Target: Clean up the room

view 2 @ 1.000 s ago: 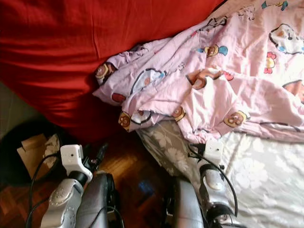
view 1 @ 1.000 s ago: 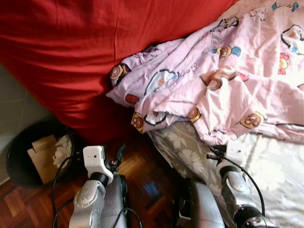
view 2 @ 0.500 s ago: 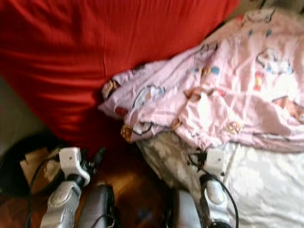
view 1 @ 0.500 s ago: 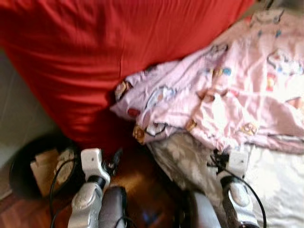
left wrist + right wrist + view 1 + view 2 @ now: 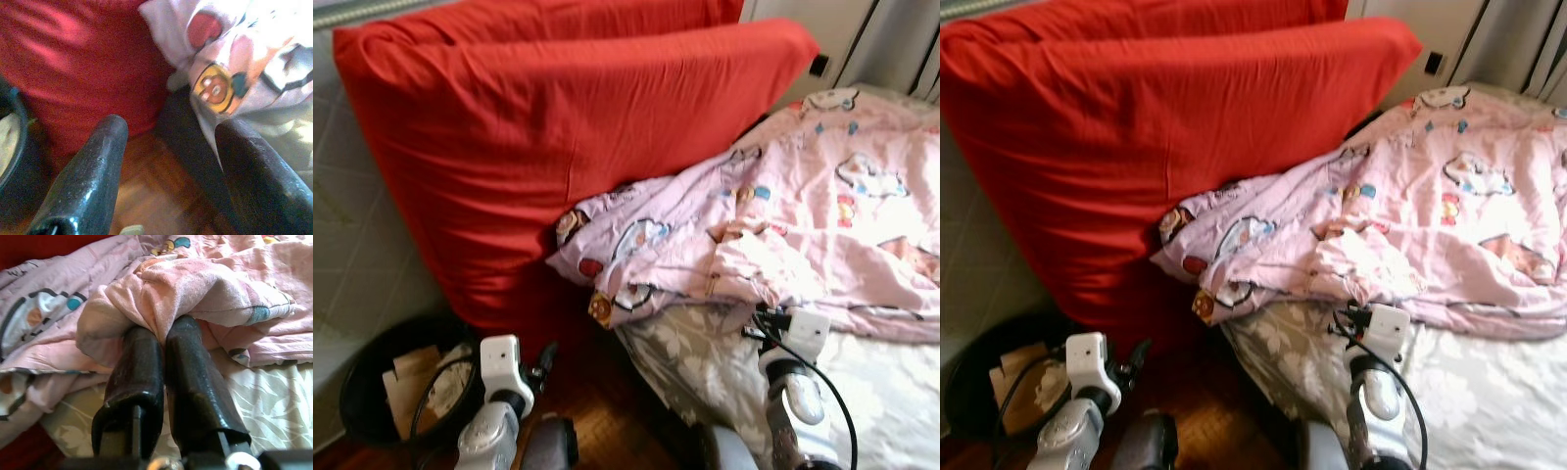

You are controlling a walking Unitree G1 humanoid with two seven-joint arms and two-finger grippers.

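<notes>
The pink blanket (image 5: 783,235), soft cotton printed with cartoon figures, lies crumpled over the bed from about 12 to 3 o'clock in the head view. Its loose edge hangs off the mattress corner near the centre, and a raised fold (image 5: 195,289) sits just ahead of the right gripper (image 5: 164,330). In the right wrist view the two black fingers stand pressed together with pink cloth bunched at their tips; the grip looks narrow and closed on that fold, though the tips themselves are hidden under the fabric. The right arm's wrist (image 5: 803,338) rests over the bed sheet (image 5: 891,392), a pale grey-white fabric with a leaf and flower pattern, lying flat and smooth below the blanket's hem.

At 10 to 12 o'clock a large red cushion (image 5: 538,137) with a smooth, slightly creased cover leans upright, its lower side touching the blanket's left edge. Between cushion and bed corner a narrow strip of dark wooden parquet floor (image 5: 607,411) is open.

The left gripper (image 5: 168,161) hangs low at 7 o'clock above that floor, its textured black fingers set wide apart with nothing between them. Just beside it at 8 o'clock stands a round black bin (image 5: 357,392) holding cardboard and crumpled paper, against a pale tiled wall (image 5: 342,245).
</notes>
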